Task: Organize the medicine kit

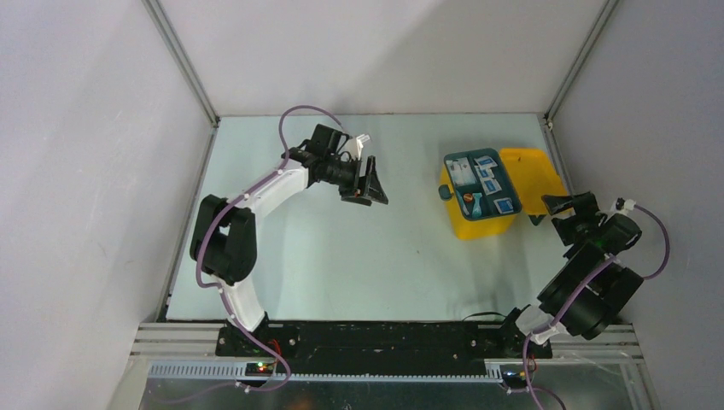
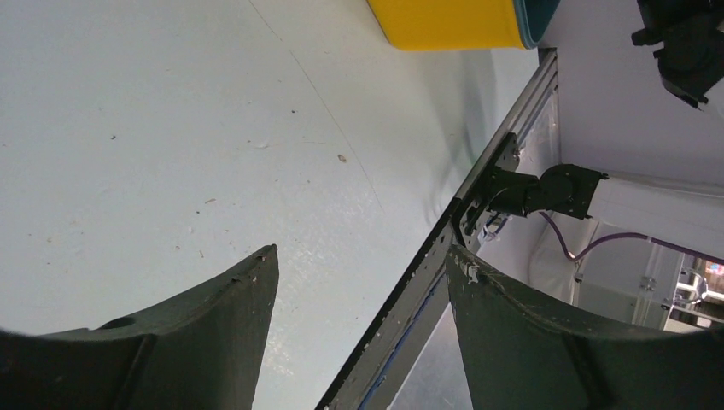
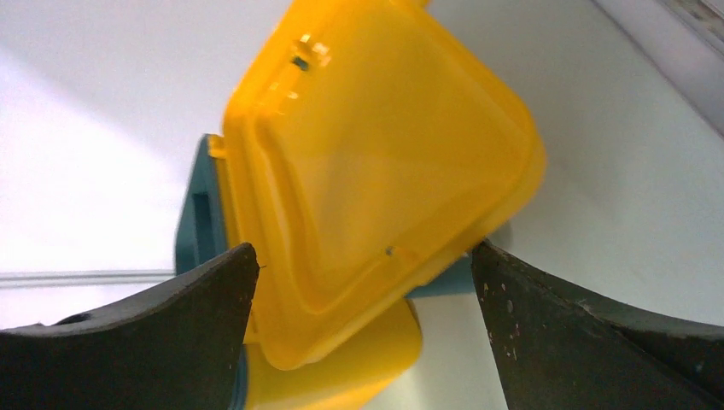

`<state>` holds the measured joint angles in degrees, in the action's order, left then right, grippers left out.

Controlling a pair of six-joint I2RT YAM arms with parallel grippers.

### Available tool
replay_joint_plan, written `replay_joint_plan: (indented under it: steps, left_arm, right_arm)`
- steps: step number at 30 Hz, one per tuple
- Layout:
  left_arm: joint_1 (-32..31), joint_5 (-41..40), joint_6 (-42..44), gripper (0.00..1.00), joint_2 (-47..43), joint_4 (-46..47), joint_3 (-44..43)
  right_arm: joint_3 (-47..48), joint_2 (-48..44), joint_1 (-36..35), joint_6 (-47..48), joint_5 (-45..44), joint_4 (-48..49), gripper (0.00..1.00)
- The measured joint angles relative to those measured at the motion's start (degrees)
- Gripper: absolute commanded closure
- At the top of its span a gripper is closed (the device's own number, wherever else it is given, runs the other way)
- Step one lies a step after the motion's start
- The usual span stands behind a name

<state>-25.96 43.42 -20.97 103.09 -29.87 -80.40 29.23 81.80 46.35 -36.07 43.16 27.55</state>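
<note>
The medicine kit (image 1: 481, 220) is lying open on the counter (image 1: 341, 256), the right end effector (image 1: 551, 210) gaping empty beside its lid (image 1: 531, 175), the left end effector (image 1: 376, 181) hovering spread well apart.

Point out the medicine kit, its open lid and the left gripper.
medicine kit (image 1: 483, 225), top view, yellow near wall of its base.
lid (image 3: 376, 145), right wrist view, middle of the yellow panel.
left gripper (image 2: 360, 256), left wrist view, gap midway between its open fingertips.

Pale green table (image 1: 341, 256), scuffed and specked, white walls (image 1: 384, 51) on three sides, aluminium posts (image 1: 182, 64) in far corners, black rail (image 1: 384, 337) along near edge
</note>
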Motion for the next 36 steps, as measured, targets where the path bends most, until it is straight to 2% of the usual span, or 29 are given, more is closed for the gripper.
replay_joint_plan:
  steps: [5,6,7,11,14,18,25,31,36]
  left_arm:
    - [0.0,1.0,0.1,0.24,0.0,0.1,0.2]
    - [0.0,1.1,0.1,0.24,0.0,0.2,0.4]
    - [0.0,1.3,0.1,0.24,0.0,0.2,0.6]
    - [0.0,1.6,0.2,0.24,0.0,0.2,1.2]
    - [0.0,1.8,0.2,0.24,0.0,0.2,1.2]
    - [0.0,1.8,0.3,0.24,0.1,0.2,1.2]
    - [0.0,1.8,0.2,0.24,2.1,0.2,1.2]
    - [0.0,1.9,0.3,0.24,3.4,0.2,1.2]
    - [0.0,2.1,0.2,0.24,3.9,0.2,1.2]
  right_arm:
    - [-0.3,4.4,0.6,-7.4,6.5,14.2,0.01]
    - [-0.6,5.6,0.8,-9.7,7.8,18.1,0.00]
    - [-1.2,7.9,0.9,-13.5,9.7,26.4,0.01]
    - [-1.7,10.6,0.7,-22.4,13.4,39.6,0.01]
    - [-1.9,9.3,0.2,-26.7,16.2,46.1,0.01]
    - [-2.0,2.7,-1.2,-28.3,19.2,50.4,0.01]
    - [-2.0,-6.9,-6.6,-25.0,22.3,50.8,0.01]
    - [-1.8,-18.4,-17.2,-11.3,23.6,35.8,0.00]
    - [-1.4,-19.9,-22.3,-3.3,26.0,26.1,0.01]
